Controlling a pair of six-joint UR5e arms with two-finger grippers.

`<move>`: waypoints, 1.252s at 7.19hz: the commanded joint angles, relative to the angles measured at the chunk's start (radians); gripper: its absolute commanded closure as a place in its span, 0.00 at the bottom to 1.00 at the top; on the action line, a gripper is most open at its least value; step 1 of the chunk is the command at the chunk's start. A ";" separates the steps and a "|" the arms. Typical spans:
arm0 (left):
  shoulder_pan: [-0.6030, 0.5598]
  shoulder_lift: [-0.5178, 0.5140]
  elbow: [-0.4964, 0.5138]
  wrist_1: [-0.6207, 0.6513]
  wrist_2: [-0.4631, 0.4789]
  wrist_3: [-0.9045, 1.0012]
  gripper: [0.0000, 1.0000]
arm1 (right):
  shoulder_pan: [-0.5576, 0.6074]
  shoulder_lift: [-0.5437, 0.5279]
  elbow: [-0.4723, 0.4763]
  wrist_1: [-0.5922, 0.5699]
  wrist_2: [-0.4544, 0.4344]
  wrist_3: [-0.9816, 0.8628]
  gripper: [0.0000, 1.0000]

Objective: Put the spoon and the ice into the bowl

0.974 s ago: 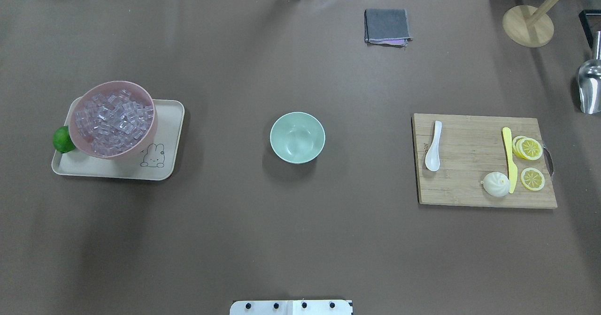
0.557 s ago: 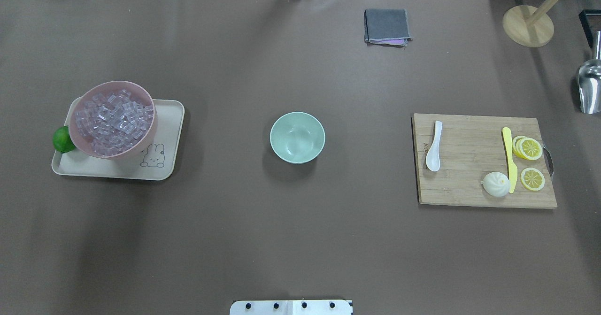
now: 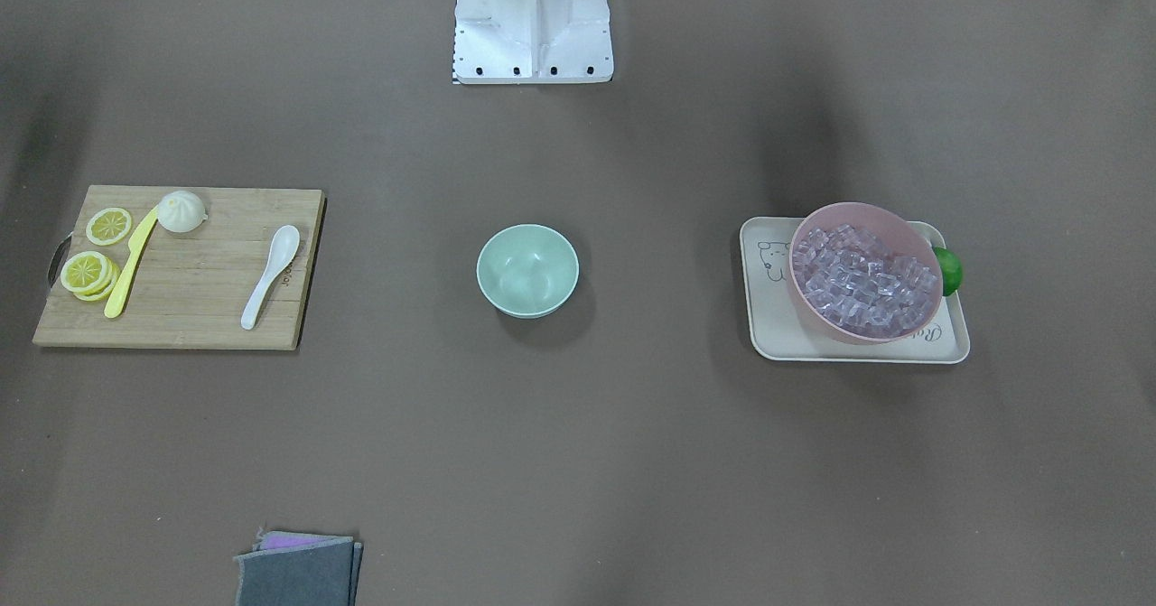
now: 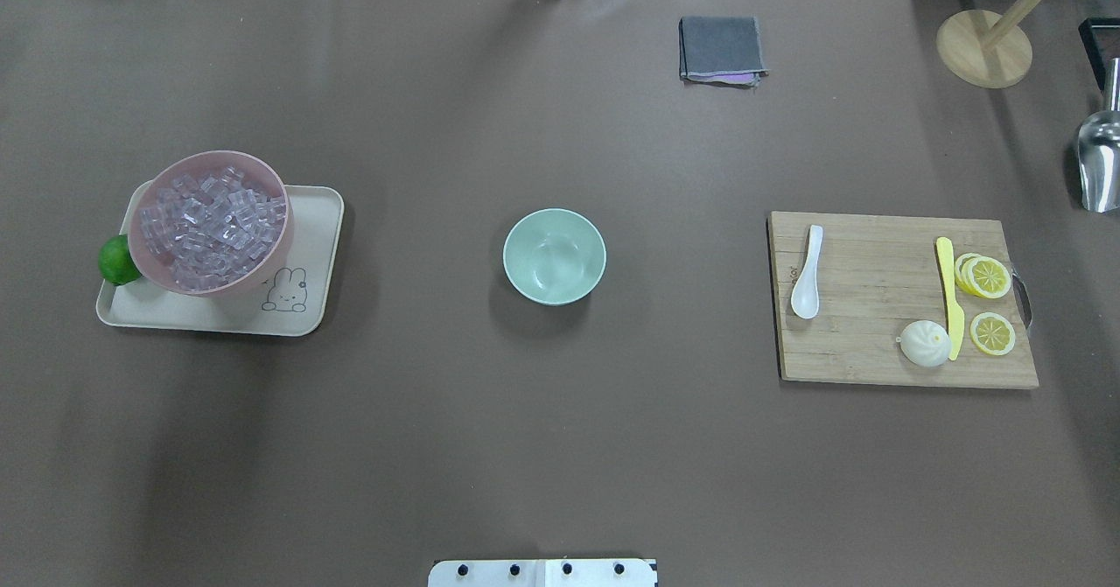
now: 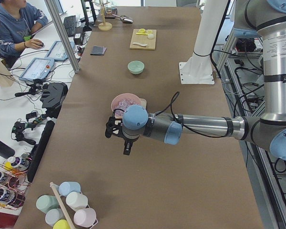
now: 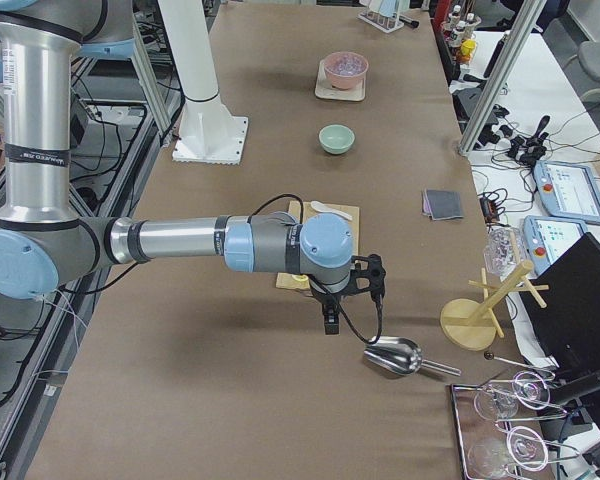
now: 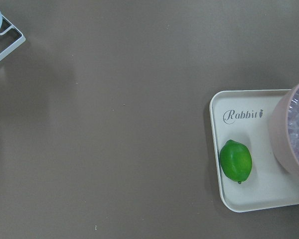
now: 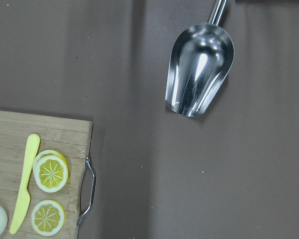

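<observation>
The white spoon lies on the left part of a wooden cutting board, and shows in the front view too. The mint-green bowl stands empty at the table's middle. Ice cubes fill a pink bowl on a beige tray at the left. The left gripper hovers beyond the tray's outer end, shown only in the left side view. The right gripper hovers past the board's outer end, near a metal scoop. Both are open.
A lime sits on the tray beside the pink bowl. On the board lie a yellow knife, lemon slices and a white bun. A metal scoop, a wooden stand and a grey cloth lie farther off.
</observation>
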 commanded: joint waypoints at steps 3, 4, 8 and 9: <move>0.014 0.103 -0.005 -0.282 -0.026 -0.076 0.02 | -0.024 0.001 0.010 0.002 0.000 -0.006 0.00; 0.012 0.104 -0.002 -0.291 -0.054 -0.146 0.02 | -0.043 -0.001 0.004 0.067 -0.009 -0.003 0.00; 0.104 0.037 -0.008 -0.300 -0.060 -0.194 0.09 | -0.131 0.002 0.010 0.135 -0.005 0.138 0.00; 0.122 -0.006 -0.011 -0.299 -0.050 -0.206 0.07 | -0.155 0.027 0.013 0.140 0.000 0.217 0.00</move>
